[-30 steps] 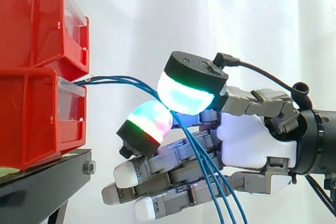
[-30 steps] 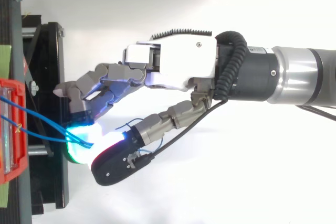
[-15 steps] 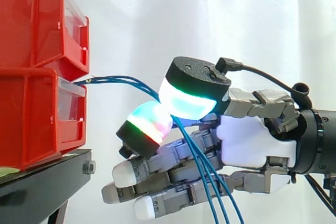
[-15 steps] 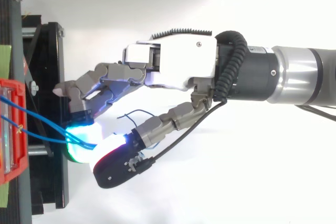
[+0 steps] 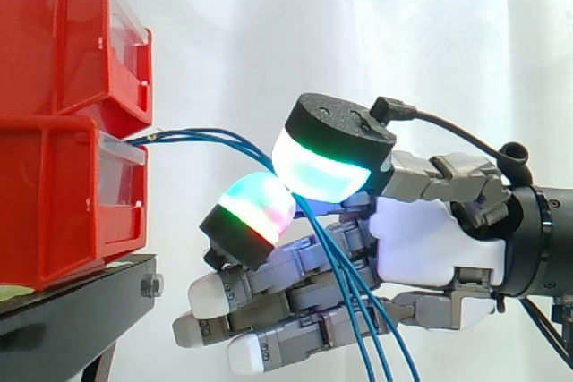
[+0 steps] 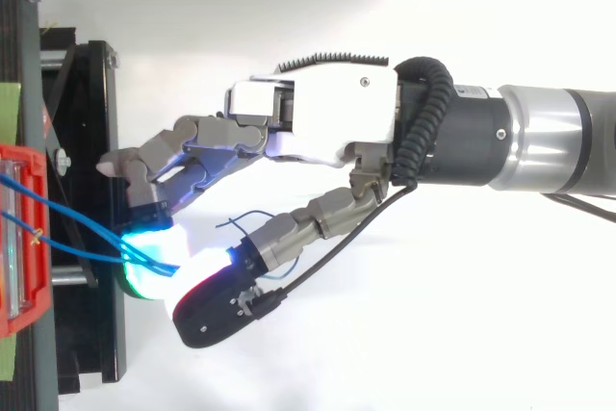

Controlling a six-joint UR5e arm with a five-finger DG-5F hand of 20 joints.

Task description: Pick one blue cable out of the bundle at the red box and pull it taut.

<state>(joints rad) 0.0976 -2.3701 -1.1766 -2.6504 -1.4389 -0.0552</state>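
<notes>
Several thin blue cables [image 5: 210,136] leave the front of the lower red box [image 5: 54,203] and run slack to the right. They meet between two glowing fingertip pads [image 5: 322,158], then drop across the palm and out of the side view's bottom. My hand [image 5: 430,239] comes in from the right, a little clear of the box, with thumb and one finger closed on the cables. How many strands are pinched I cannot tell. The other fingers lie straight below, pointing at the stand. From above, my hand [image 6: 318,113] reaches left to the red box [image 6: 34,276].
A second red bin [image 5: 63,42] is stacked on the lower one. Both rest on a black stand [image 5: 81,297] whose edge lies just left of the straight fingers. A small loop of blue cable [image 6: 252,216] curls beside the thumb. A white curtain hangs behind.
The thumb's pad has edged slightly to the right and the straight fingers slightly left. The cables between box and pads hang as slack as before.
</notes>
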